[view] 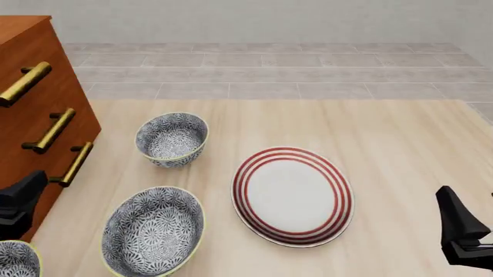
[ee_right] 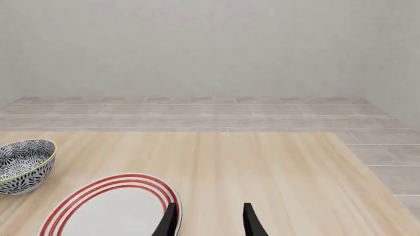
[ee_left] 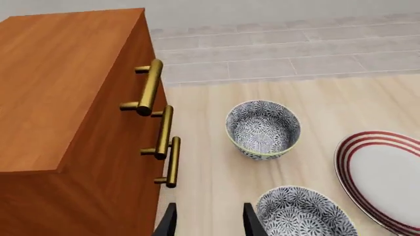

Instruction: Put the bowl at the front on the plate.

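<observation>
We see the bowl (view: pixel 172 138) on the worktop (view: pixel 385 144), well ahead of the left tool (ee_left: pixel 208 223), apart from the plate (view: pixel 292 196). Both tools are spread and empty (the right tool (ee_right: pixel 208 221) is well to the right of the plate).

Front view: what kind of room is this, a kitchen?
Maybe a kitchen or dining corner, simulated: a wooden table with patterned bowls and a red-ringed plate, a brass-handled drawer cabinet, tiled floor.

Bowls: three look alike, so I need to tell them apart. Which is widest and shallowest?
The middle bowl, left of the plate; the far bowl is deeper, the corner bowl is cropped.
</observation>
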`<state>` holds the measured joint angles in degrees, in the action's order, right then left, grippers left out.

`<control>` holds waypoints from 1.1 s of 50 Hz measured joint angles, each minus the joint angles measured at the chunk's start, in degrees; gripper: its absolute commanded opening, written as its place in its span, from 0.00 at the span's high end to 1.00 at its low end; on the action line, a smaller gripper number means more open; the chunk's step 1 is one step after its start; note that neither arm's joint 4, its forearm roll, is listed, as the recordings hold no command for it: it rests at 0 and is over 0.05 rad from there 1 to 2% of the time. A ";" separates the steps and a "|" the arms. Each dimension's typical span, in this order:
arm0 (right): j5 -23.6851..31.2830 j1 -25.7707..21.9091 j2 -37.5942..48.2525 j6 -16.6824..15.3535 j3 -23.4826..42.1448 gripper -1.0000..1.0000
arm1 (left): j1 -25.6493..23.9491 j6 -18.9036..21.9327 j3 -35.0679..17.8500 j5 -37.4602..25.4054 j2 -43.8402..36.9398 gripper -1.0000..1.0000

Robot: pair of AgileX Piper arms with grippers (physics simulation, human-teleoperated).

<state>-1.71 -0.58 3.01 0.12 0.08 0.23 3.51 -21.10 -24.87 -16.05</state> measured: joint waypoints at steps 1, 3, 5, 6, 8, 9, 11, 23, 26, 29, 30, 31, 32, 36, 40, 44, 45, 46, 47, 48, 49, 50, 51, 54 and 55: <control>-0.03 0.00 0.05 0.00 0.00 0.00 | 0.09 0.01 -0.26 -0.99 0.20 0.00; -0.10 0.00 0.14 0.01 0.00 0.00 | 0.24 -0.15 -0.74 -3.00 0.73 0.00; -0.14 0.00 0.19 0.02 0.00 0.00 | 0.43 -0.41 -1.12 -4.91 1.25 0.00; -0.15 0.00 0.21 0.02 0.00 0.00 | 0.55 -0.54 -1.27 -5.76 1.48 0.00; -0.18 0.01 0.25 0.01 0.00 0.00 | 0.82 -0.76 -1.48 -7.50 2.00 0.00; -0.19 0.01 0.25 0.02 0.00 0.00 | 0.96 -0.86 -1.59 -8.38 2.30 0.00; -0.16 0.03 0.21 0.03 0.01 0.00 | 1.35 -1.10 -1.62 -10.04 2.91 0.00; 0.30 0.12 -0.31 0.10 0.03 0.00 | 3.75 -2.51 1.42 -16.45 4.68 0.00; 0.39 0.17 -0.41 0.12 0.03 0.00 | 4.02 -3.02 2.32 -17.36 4.54 0.00; 0.40 0.21 -0.43 0.16 0.03 0.00 | 4.25 -3.41 3.11 -18.23 4.50 0.00; 0.39 0.23 -0.43 0.17 0.03 0.00 | 4.32 -3.53 3.35 -18.46 4.45 0.00; 0.38 0.24 -0.42 0.18 0.03 0.00 | 4.44 -3.64 3.60 -18.66 4.39 0.00; 0.37 0.24 -0.41 0.20 0.03 0.00 | 4.57 -3.78 3.87 -18.81 4.29 0.00; 0.28 0.28 -0.33 0.27 0.02 0.00 | 5.17 -4.12 5.20 -19.10 3.81 0.00; 0.11 0.28 -0.15 0.35 0.01 0.00 | 5.73 -4.32 6.67 -18.91 3.09 0.00; -0.03 0.30 -0.01 0.45 0.00 0.00 | 6.15 -4.55 7.98 -18.34 2.16 0.00; -0.05 0.31 0.01 0.48 0.00 0.00 | 6.28 -4.59 8.28 -18.14 1.89 0.00; -0.08 0.31 0.04 0.50 -0.01 0.00 | 6.40 -4.64 8.59 -17.91 1.62 0.00; -0.11 0.32 0.07 0.52 -0.01 0.00 | 6.48 -4.70 8.89 -17.70 1.36 0.00; -0.14 0.33 0.10 0.55 -0.02 0.00 | 6.58 -4.73 9.18 -17.49 1.11 0.00; -0.18 0.33 0.14 0.57 -0.02 0.00 | 6.70 -4.75 9.46 -17.26 0.87 0.00; -0.22 0.34 0.18 0.59 -0.02 0.00 | 6.77 -4.82 9.74 -17.04 0.62 0.00; -0.26 0.34 0.22 0.62 -0.02 0.00 | 6.86 -4.86 10.05 -16.75 0.33 0.00; -0.33 0.35 0.29 0.68 -0.02 0.00 | 7.10 -5.04 11.04 -15.68 -0.71 0.00; -0.33 0.36 0.29 0.71 -0.02 0.00 | 7.16 -5.11 11.37 -15.31 -1.06 0.00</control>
<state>-2.04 -0.22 3.30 0.83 0.06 7.39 -1.60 -9.74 -40.18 -17.11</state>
